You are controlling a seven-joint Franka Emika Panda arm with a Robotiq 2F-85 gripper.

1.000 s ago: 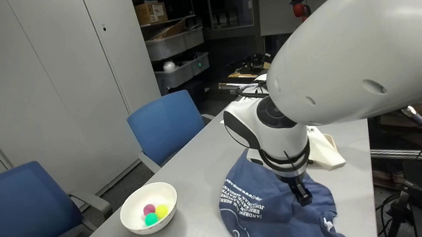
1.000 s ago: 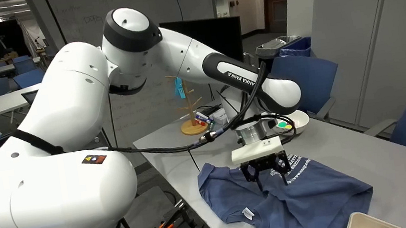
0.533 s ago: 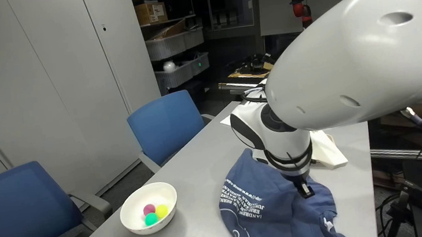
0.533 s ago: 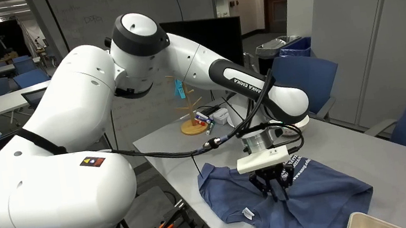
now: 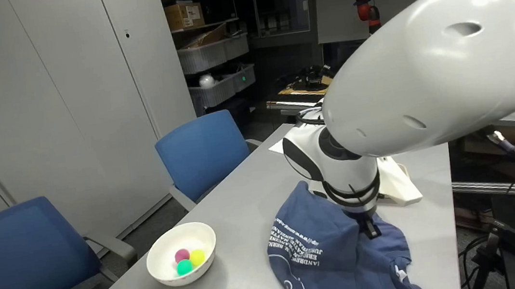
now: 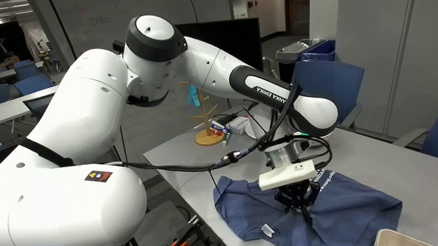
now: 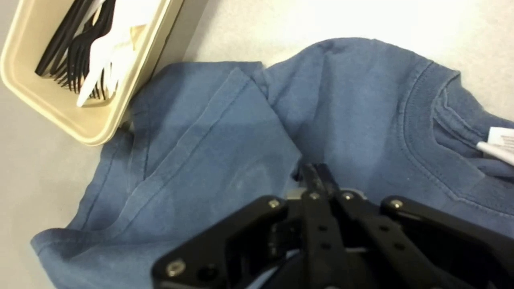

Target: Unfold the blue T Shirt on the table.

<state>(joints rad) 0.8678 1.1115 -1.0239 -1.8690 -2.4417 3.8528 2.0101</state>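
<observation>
"Blue T-shirt: lying where?"

"On the worktop, rumpled and partly folded over, right beside a cutlery tray in the wrist view."

"And newly changed?"

"From parted jaws a second ago to closed ones, down at the cloth by the edge of a flap."

"Gripping anything?"

"Impossible to tell; no cloth visible between them."

"Meaning what for the task?"

"Probably a try at pinching the flap for pulling open; still to be spread flat."
</observation>
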